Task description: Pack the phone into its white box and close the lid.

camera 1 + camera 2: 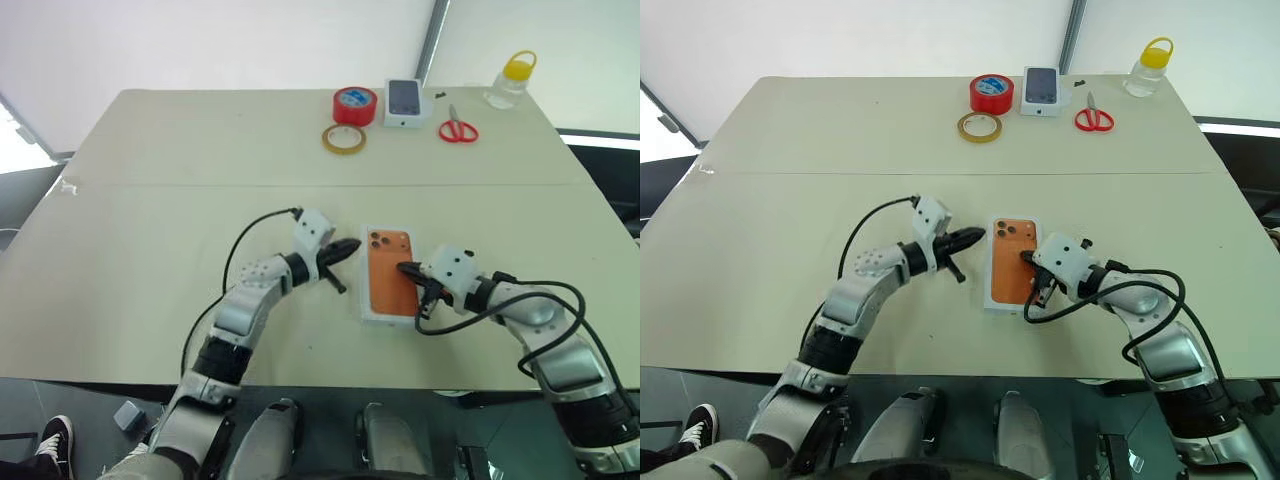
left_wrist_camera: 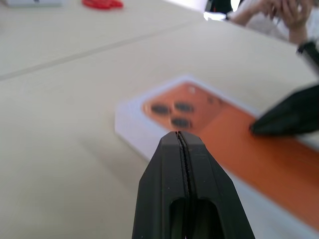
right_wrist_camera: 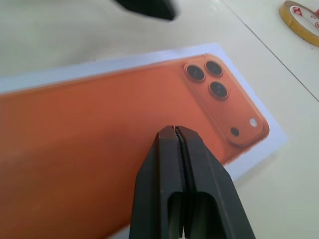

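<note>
The orange phone (image 1: 388, 272) is a picture, lenses toward the far side, on the lid of the closed white box (image 1: 378, 319) near the table's front middle. My left gripper (image 1: 352, 245) is shut and hovers just left of the box's far corner, pointing at the lenses. My right gripper (image 1: 404, 267) is shut, its tip over the pictured phone's right half; whether it touches the lid I cannot tell. The right wrist view shows its shut fingertips (image 3: 175, 130) above the orange picture (image 3: 99, 119). In the left wrist view the shut fingers (image 2: 180, 144) face the phone (image 2: 224, 134) picture. The lid is on the box.
At the far edge stand a red tape roll (image 1: 354, 104), a yellowish tape ring (image 1: 343, 139), a small white box printed with a phone picture (image 1: 403, 102), red scissors (image 1: 458, 129) and a clear bottle with a yellow cap (image 1: 510, 80). A person's hands (image 2: 279, 12) rest beyond the table.
</note>
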Motion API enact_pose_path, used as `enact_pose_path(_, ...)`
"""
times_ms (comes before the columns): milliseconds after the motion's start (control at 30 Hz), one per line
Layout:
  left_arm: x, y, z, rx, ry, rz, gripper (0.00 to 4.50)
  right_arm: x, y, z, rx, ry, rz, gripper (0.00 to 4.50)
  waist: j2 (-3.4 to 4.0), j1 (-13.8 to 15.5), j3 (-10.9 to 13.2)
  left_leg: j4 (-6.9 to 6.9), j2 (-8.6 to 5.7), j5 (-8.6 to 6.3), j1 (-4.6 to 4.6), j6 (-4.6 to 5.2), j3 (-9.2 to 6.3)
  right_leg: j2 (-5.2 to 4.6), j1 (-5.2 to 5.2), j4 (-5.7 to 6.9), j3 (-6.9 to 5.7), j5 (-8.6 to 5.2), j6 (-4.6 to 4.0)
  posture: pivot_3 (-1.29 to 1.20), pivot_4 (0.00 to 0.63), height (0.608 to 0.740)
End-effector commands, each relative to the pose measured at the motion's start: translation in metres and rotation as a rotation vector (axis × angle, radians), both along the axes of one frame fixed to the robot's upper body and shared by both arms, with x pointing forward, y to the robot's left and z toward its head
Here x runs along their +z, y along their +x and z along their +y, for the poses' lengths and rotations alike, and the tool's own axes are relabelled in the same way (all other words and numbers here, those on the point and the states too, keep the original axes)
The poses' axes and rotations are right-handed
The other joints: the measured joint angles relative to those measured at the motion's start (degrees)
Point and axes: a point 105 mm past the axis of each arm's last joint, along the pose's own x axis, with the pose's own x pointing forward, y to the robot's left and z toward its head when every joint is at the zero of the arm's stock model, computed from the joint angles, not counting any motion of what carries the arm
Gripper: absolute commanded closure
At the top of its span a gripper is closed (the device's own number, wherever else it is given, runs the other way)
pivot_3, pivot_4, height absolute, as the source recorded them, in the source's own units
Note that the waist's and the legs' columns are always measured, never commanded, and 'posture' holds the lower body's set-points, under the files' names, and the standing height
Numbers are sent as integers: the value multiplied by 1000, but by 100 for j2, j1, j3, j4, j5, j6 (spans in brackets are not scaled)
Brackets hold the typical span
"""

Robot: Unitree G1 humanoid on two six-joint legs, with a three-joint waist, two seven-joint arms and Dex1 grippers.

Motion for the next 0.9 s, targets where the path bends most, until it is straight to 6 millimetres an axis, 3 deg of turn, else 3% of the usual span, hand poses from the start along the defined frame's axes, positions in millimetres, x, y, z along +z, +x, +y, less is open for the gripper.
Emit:
enact_pose_path(33, 8, 11, -13, -5, -12, -28, 4500, 26, 13, -4, -30, 52, -69, 4458, 0, 4, 0, -1, -1, 4, 0, -6, 1, 0, -1, 0, -1, 0, 0, 0, 150, 740)
enact_pose_path(133, -3, 17, -25, -29, 47, -22, 4500, 25, 20, -10, -55, 29, -74, 4458, 0, 5, 0, -2, -2, 5, -1, -9, 2, 1, -2, -1, -4, 0, 0, 0, 150, 740)
enact_pose_path(233, -27, 20, -31, -35, 142, -2, 4500, 8, 22, -18, -94, -46, -37, 4458, -1, 5, 0, -3, -2, 5, -2, -9, 3, 2, -4, -2, -5, 0, 1, 0, 150, 740)
enact_pose_path(367, -63, 12, -26, -55, 239, 92, 4500, -38, -11, -15, -28, -109, 205, 4458, -7, 14, -31, -2, -3, 4, 2, -7, 4, 0, 3, -2, -3, 0, 1, 0, 150, 740)
enact_pose_path(433, -64, 9, -24, -65, 223, 110, 4500, -43, -19, -13, 8, -141, 208, 4458, -28, 11, -78, -4, -2, -8, 8, 14, 1, 1, 14, -7, -4, -2, 4, 0, 150, 740)
enact_pose_path(533, -55, 6, -19, -85, 143, 137, 4500, -31, -15, -9, -25, -59, 181, 4458, -58, -25, -127, -7, 3, -18, 22, 26, -2, 3, 26, -8, -4, -5, 6, 0, 150, 740)
enact_pose_path(567, -51, 4, -17, -89, 121, 139, 4243, -26, -14, -7, -25, -5, 195, 4487, -57, -40, -129, -7, 3, -18, 25, 26, -2, 3, 28, -8, -3, -4, 6, 0, 150, 740)
enact_pose_path(667, -41, -9, -12, -155, 76, 119, 3193, -2, -16, 5, 20, 211, 237, 3679, -56, -111, -128, -9, 6, -18, 29, 26, -3, 3, 31, -6, 2, -4, 4, 0, 150, 740)
enact_pose_path(733, -33, -17, -5, -180, 62, 74, 2028, 5, -22, 10, 91, 193, 211, 2623, -47, -134, -123, -12, 6, -18, 21, 26, -5, 2, 20, -5, 4, -4, 3, 0, 150, 740)
enact_pose_path(833, -21, -23, 8, -176, 49, 32, 456, 17, -14, 5, 76, 224, 175, 1013, -42, -130, -117, -9, 4, -18, 15, 26, -5, 1, 14, -3, 4, -4, 3, 0, 150, 740)
enact_pose_path(867, -14, -22, 15, -158, 45, 14, 7, 22, -9, 1, 60, 221, 145, 460, -39, -132, -115, -8, 4, -18, 14, 26, -5, 0, 14, -3, 4, -3, 2, 0, 150, 740)
enact_pose_path(900, -6, -20, 23, -141, 34, -3, 0, 28, -3, -1, 52, 223, 117, 26, -36, -134, -112, -8, 3, -18, 14, 26, -5, -1, 12, -2, 4, -3, 1, 0, 150, 740)
